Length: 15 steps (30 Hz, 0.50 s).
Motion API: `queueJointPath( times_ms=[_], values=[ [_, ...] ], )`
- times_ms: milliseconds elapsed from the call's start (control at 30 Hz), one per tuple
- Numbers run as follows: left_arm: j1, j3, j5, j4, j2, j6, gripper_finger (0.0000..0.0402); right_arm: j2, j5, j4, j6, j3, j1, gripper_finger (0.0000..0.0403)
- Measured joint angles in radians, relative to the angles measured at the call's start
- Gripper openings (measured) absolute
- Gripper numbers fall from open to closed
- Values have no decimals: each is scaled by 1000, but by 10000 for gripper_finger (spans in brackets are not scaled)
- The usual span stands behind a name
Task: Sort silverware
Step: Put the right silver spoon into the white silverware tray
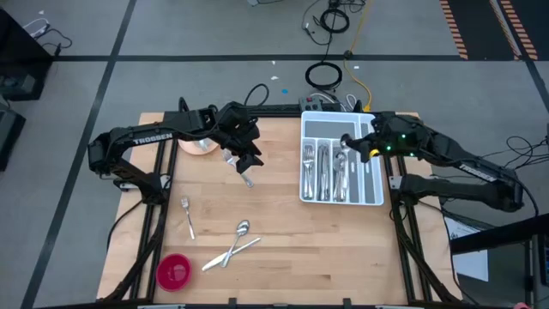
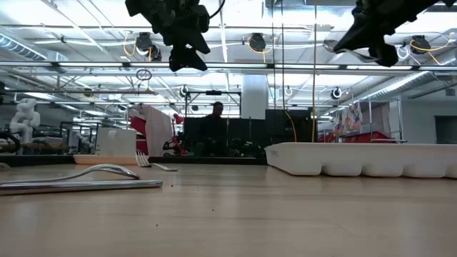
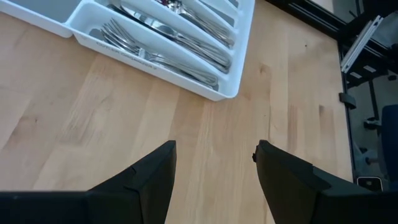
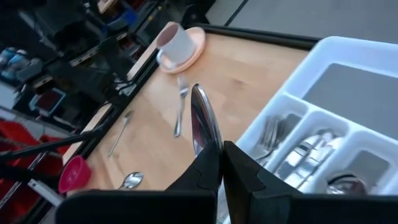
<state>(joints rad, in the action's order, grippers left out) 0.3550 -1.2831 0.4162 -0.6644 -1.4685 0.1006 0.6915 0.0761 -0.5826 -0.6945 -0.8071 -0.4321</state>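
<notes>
My right gripper (image 1: 358, 148) hangs over the white tray (image 1: 376, 199), shut on a shiny spoon (image 4: 203, 122). The tray holds forks (image 3: 155, 46) and other silverware (image 1: 330, 172) in its long slots. My left gripper (image 3: 214, 163) is open and empty, up above the table's far middle, over a fork (image 1: 247, 177) lying flat. A second fork (image 1: 187, 215), a spoon (image 1: 242, 228) and a knife (image 1: 230, 253) lie flat on the near left of the table. Both grippers show high up in the low view, the left gripper (image 2: 187, 56) and the right gripper (image 2: 377, 44). My right gripper pinches the spoon between its two fingers just below the bowl, at the neck (image 4: 210, 149). The bowl (image 4: 201, 115) sticks out past the fingertips, and the handle is hidden behind the fingers. The spoon is lifted clear above the tray.
A white cup on its pink saucer (image 1: 202, 144) stands at the far left, close to the left arm. A red bowl (image 1: 173, 271) sits at the near left corner. Bare wood lies between the loose silverware and the tray. A person (image 2: 216, 114) shows in the room behind.
</notes>
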Motion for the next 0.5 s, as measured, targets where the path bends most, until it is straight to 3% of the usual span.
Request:
queueJointPath(
  times_ms=[167, 500],
  values=[
    [0, 0, -4, 1, 0, 0, 222, -60, 15, -13, -14, 60, -54, 0],
    [0, 0, -6, 1, 0, 3, 222, -131, 196, 86, -40, 230, -128, 0]
  ],
)
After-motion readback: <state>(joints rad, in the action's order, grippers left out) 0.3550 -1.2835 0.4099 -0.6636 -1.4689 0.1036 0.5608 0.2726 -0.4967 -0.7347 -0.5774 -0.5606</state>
